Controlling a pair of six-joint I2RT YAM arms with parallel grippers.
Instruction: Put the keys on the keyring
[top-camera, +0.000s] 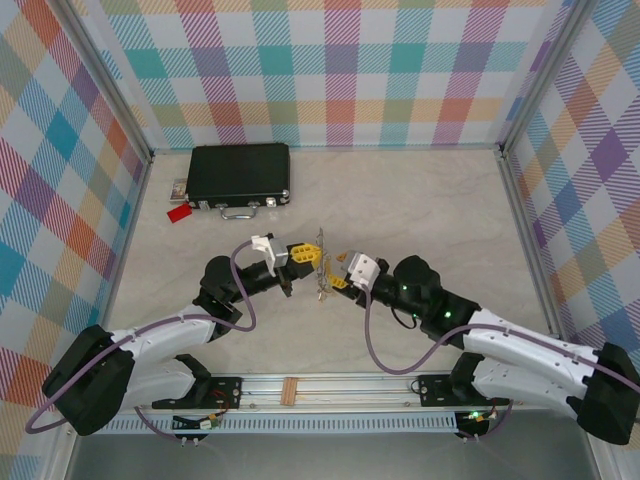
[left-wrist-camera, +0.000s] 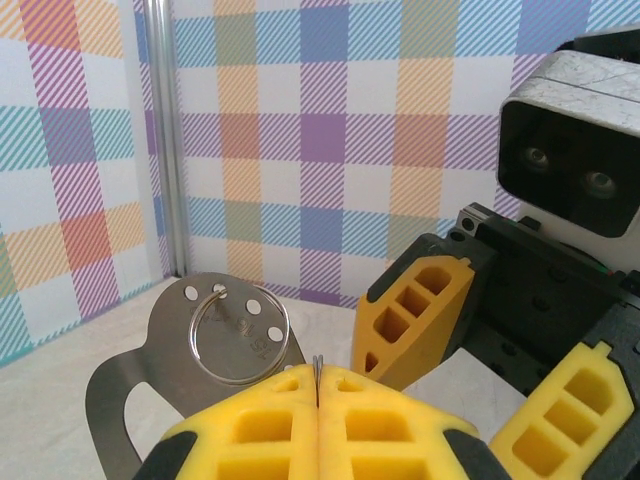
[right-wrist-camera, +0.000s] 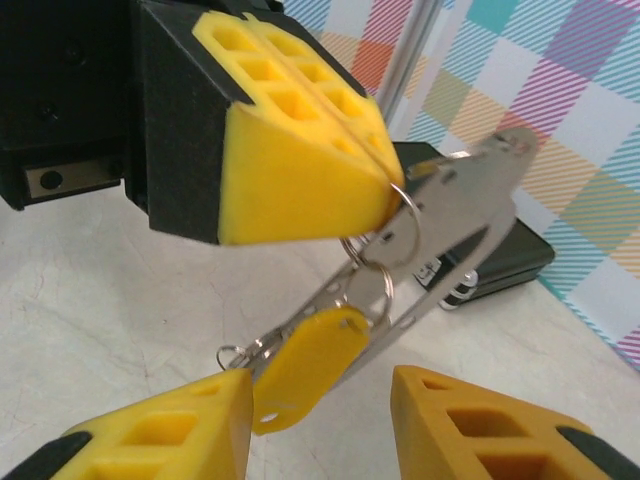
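My left gripper (left-wrist-camera: 318, 388) is shut on the edge of the thin silver keyring (right-wrist-camera: 401, 205), holding it above the table. Below it hang a second small ring and a yellow-headed key (right-wrist-camera: 308, 368), alongside a flat steel plate with holes (right-wrist-camera: 462, 215). A ring threaded through that plate's hole (left-wrist-camera: 240, 330) shows in the left wrist view. My right gripper (right-wrist-camera: 320, 402) stands open just under the bunch, the yellow key close to its left finger (right-wrist-camera: 160, 435) and not gripped. From above, both grippers meet at mid-table around the bunch (top-camera: 320, 265).
A black case (top-camera: 240, 175) with a silver handle lies at the back left, a small red tag (top-camera: 180, 212) by its near left corner. Checked walls close the table on three sides. The arms' rail runs along the near edge.
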